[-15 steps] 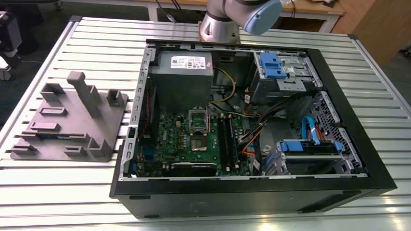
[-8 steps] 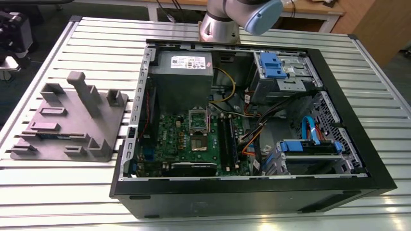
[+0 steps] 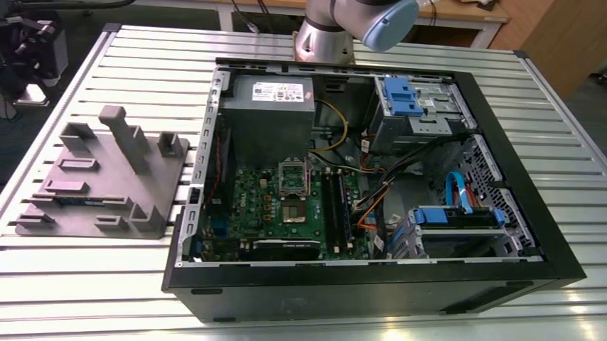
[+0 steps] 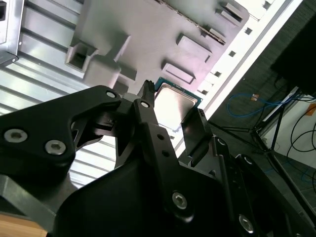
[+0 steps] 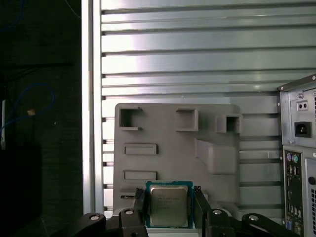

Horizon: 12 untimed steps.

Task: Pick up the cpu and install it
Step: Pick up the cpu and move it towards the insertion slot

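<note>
In both wrist views the cpu (image 5: 169, 206), a small square chip with a pale metal top and a green rim, sits between my black fingers (image 5: 140, 203). My gripper (image 5: 169, 193) is shut on the cpu, one finger against each side edge. In the second wrist view the cpu (image 4: 174, 102) hangs well above the grey fixture tray (image 4: 133, 34), held by the gripper (image 4: 173, 101). In the exterior view the open computer case (image 3: 531, 213) lies on its side, with the green motherboard (image 3: 251, 192) inside and the metal socket frame (image 3: 292, 186) at its middle.
The grey fixture tray (image 3: 104, 177) with upright blocks lies on the slatted metal table (image 3: 95, 284), at the exterior view's left of the case. The arm's base (image 3: 328, 35) stands behind the case. Cables, drive bays (image 3: 413, 103) and a power supply (image 3: 270, 106) crowd the case.
</note>
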### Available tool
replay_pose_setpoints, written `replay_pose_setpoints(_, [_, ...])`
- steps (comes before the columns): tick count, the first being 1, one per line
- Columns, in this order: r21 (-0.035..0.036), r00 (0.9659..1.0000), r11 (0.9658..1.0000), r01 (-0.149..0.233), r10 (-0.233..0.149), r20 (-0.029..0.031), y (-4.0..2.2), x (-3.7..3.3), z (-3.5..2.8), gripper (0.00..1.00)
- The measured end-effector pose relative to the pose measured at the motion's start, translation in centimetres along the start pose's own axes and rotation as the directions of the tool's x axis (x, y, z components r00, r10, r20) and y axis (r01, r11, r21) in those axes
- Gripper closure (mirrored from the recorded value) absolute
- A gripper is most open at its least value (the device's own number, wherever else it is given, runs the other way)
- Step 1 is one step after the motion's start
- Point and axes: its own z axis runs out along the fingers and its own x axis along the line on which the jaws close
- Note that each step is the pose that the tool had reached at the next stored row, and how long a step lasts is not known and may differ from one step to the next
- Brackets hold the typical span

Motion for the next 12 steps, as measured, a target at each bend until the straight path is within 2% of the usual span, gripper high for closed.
replay_pose_setpoints(1, [0.0000,1.0000,1.0000,0.000,0.000,-0.0009,0.01,-0.28,-0.01,0.53])
replay_pose_setpoints(2, [0.0001,1.0000,1.0000,0.000,0.000,-0.0025,0.02,-0.83,-0.02,0.53])
replay_pose_setpoints(6, [0.0002,1.0000,1.0000,0.000,0.000,-0.0052,0.05,-1.86,-0.05,0.53])
replay_pose_setpoints(12, [0.0002,1.0000,1.0000,0.000,0.000,-0.0055,0.05,-1.97,-0.05,0.53])
